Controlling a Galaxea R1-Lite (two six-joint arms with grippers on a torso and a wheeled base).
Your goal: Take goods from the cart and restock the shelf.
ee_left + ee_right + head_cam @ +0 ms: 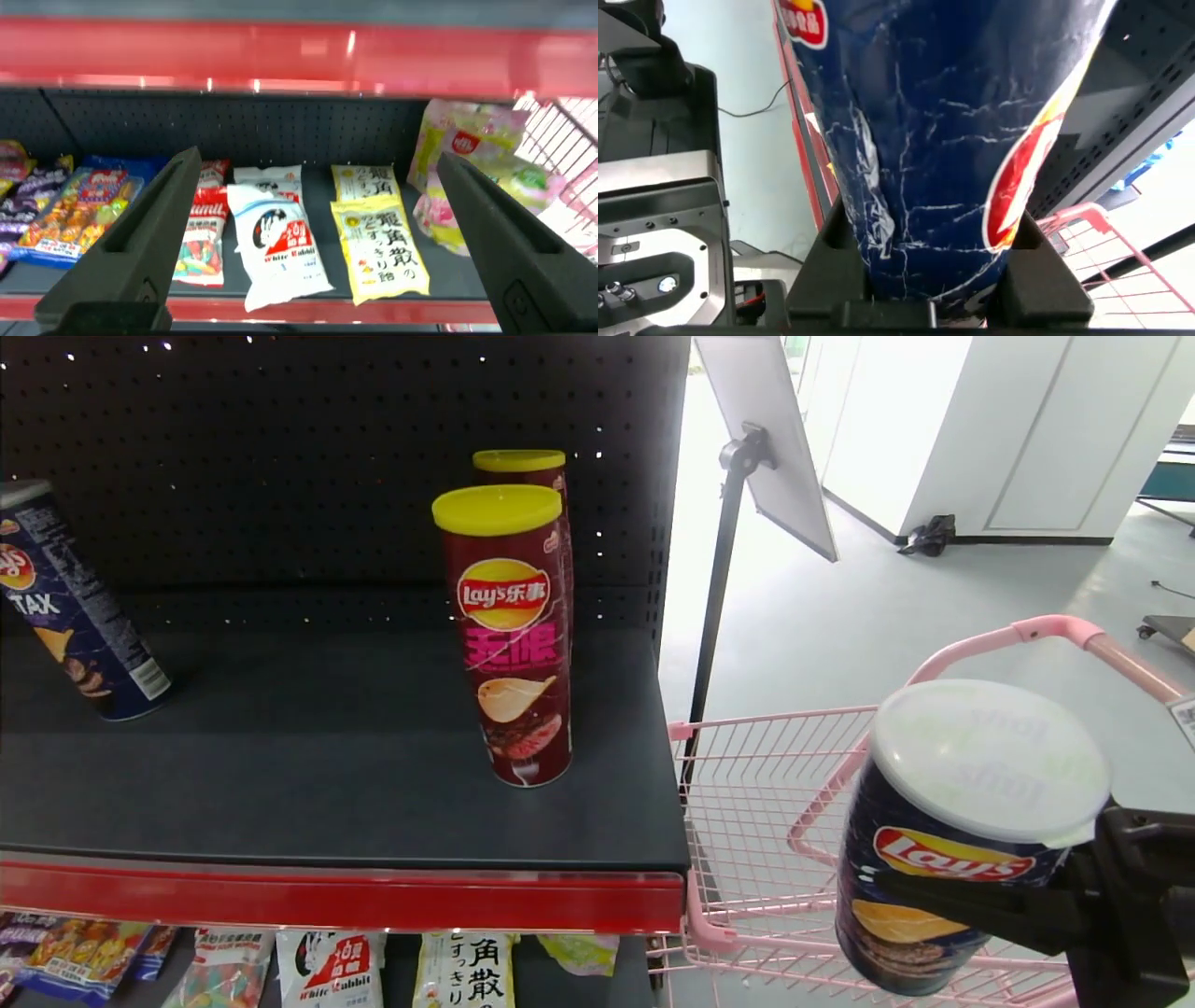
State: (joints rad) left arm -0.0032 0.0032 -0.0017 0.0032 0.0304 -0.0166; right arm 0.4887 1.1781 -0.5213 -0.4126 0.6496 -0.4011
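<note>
My right gripper (1018, 905) is shut on a dark blue chip can (943, 859) with a white lid, holding it upright above the pink wire cart (775, 803), to the right of the shelf. In the right wrist view the blue chip can (943, 140) sits clamped between the two fingers (840, 261). On the dark shelf board (327, 756) a maroon chip can (512, 635) with a yellow lid stands upright, with a second one (523, 467) right behind it. A blue can (75, 607) stands at the shelf's far left. My left gripper (318, 243) is open in front of the lower shelf's snack bags.
A red price rail (345, 896) edges the shelf front. Below it lie several snack bags (276, 243) on the lower shelf. A sign board on a black pole (724, 551) stands between shelf and cart. Free board lies between the blue can and the maroon cans.
</note>
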